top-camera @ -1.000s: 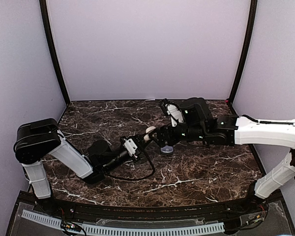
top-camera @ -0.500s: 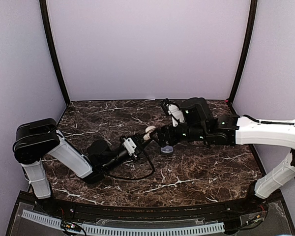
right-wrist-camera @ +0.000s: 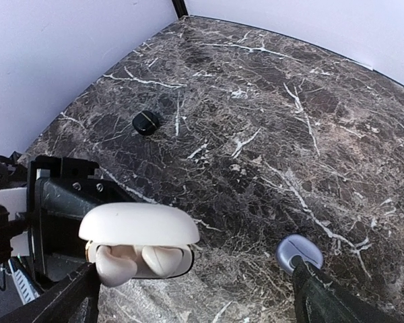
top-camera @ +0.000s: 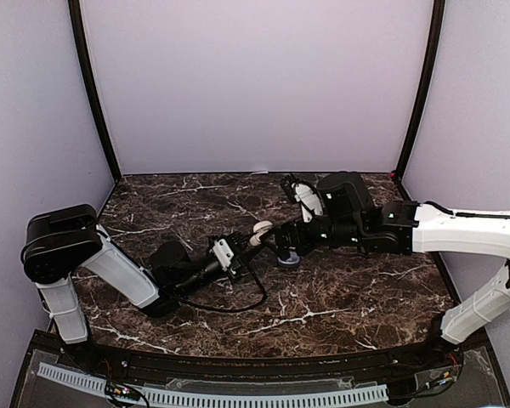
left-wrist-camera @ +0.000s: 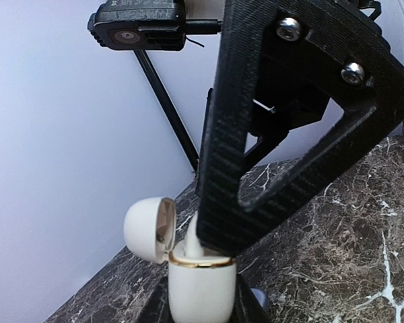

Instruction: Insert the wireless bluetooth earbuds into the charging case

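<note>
The white charging case point(left-wrist-camera: 200, 291) is clamped between the fingers of the left gripper point(top-camera: 246, 241), over the middle of the marble table point(top-camera: 348, 297). In the left wrist view its long axis runs from 6 to 12 o'clock with the gold-rimmed mouth up. The lid point(left-wrist-camera: 148, 227) is swung open toward 10 o'clock. Two white earbuds point(right-wrist-camera: 158, 259) show in the mouth. The one at 9 o'clock juts out further, and how deep it sits is hidden. The right gripper point(top-camera: 276, 241) hangs by the case with its fingers spread wide, holding nothing. In the right wrist view a grey oval object point(right-wrist-camera: 299, 253) lies at 3 o'clock of the case and a small black object point(right-wrist-camera: 146, 122) at 12. The case's lower body is cut off.
</note>
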`<state>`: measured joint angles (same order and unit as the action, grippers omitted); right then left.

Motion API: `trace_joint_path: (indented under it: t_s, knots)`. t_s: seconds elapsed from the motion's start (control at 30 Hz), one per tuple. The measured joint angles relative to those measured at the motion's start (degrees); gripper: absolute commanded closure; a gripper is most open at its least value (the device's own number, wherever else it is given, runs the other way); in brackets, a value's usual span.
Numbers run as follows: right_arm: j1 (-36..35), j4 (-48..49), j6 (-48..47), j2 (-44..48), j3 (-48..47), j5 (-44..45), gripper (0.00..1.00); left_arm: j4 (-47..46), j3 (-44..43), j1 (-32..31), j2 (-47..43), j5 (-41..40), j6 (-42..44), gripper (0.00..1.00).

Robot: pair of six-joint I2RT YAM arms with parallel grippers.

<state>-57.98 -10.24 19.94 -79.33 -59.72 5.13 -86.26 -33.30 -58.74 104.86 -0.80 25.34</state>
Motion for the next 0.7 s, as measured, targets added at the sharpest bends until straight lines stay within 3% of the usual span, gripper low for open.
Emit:
trace_joint_path:
  t_s: [0.3,0.7]
  knots:
    - [3.52,2.8,0.98,6.78,5.14,-8.17,0.03,0.17,0.04,0.09,-1.9,4.5,-3.26,1.0]
    - [4.81,4.26,1.77,6.93,5.22,-11.69,0.09,0.22,0.44,0.72,-2.82,8.76,-7.02,1.0]
